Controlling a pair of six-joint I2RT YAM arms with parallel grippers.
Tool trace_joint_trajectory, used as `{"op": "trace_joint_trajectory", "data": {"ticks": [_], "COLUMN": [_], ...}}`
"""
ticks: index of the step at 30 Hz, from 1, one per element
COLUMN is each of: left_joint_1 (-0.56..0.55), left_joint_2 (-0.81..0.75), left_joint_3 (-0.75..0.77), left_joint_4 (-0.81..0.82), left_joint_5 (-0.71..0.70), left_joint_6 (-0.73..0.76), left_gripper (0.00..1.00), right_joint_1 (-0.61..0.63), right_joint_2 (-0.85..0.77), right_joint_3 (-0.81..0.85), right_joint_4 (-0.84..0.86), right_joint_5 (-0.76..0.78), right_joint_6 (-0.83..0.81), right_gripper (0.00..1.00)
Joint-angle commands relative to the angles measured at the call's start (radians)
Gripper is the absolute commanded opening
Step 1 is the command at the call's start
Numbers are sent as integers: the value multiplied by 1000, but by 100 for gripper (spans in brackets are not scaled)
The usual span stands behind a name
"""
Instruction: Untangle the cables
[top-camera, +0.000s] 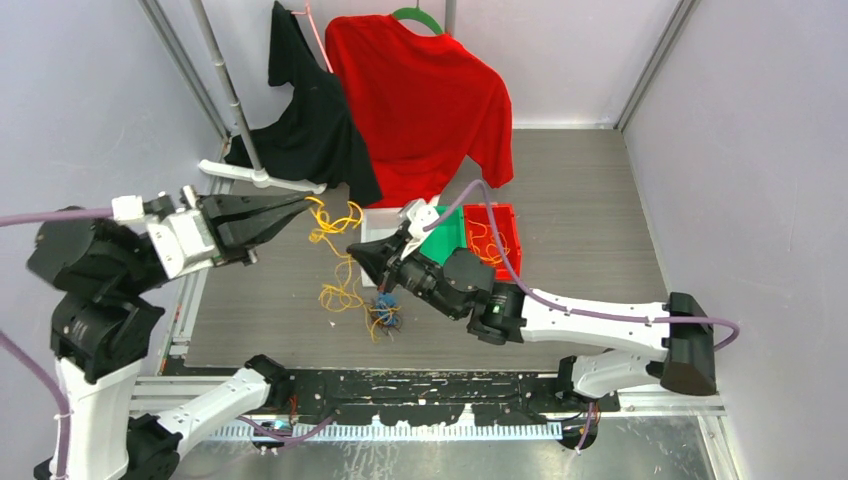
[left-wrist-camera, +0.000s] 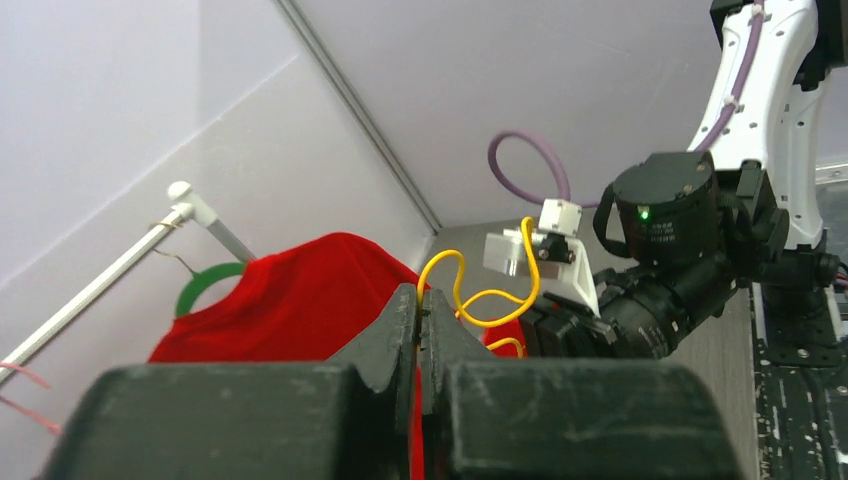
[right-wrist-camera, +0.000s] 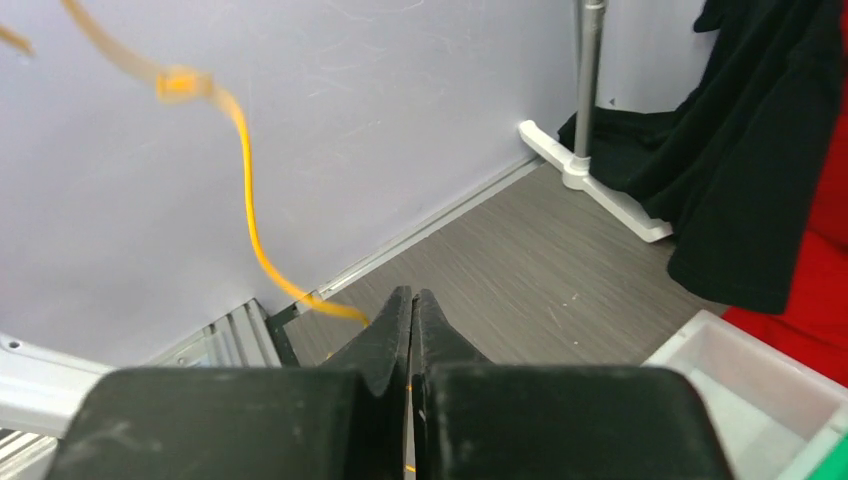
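The left gripper is clenched on the yellow cable, held up over the left side of the table. Its wrist view shows the cable curling out of the pinched tips in 2 loose loops. The right gripper is clamped on the same cable, nearer and to the right. In its wrist view the fingers meet, and the yellow line enters at their tips and rises up and left to a small knot. From above, the cable's long axis runs from the left gripper at the far left, past the right gripper's tips, toward the near edge, slack and kinked all the way. Its near end sinks into a clump of blue and dark cables on the table, just on the near side of the right gripper. More yellow strands lie in the red bin, beyond the right arm.
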Motion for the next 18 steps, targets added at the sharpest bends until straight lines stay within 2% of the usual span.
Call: {"op": "trace_joint_trajectory", "data": {"ticks": [1, 5, 9, 12, 15, 18], "left_joint_1": [-2, -4, -42, -88, -141, -201], "left_joint_2": [49, 147, 337, 471, 583, 687], "left_joint_3": [-66, -79, 31, 118, 222, 326], "left_joint_4": [105, 199, 242, 250, 239, 223], "left_joint_5": [32, 62, 50, 21, -4, -18], "left_joint_6": [-51, -109, -141, -128, -117, -100], "left_gripper": [0, 0, 0, 0, 0, 0], "right_joint_1": [-18, -61, -148, -189, -224, -254], "right_joint_2": [-110, -252, -408, -521, -612, -677], "right_joint_3": [3, -84, -167, -211, -244, -274], "right_joint_4": [-68, -126, -230, -317, -386, -419], "right_joint_5": [129, 231, 347, 575, 764, 834], "right_joint_6": [-33, -42, -15, -9, 9, 15], "right_gripper": [1, 1, 1, 7, 7, 7]}}
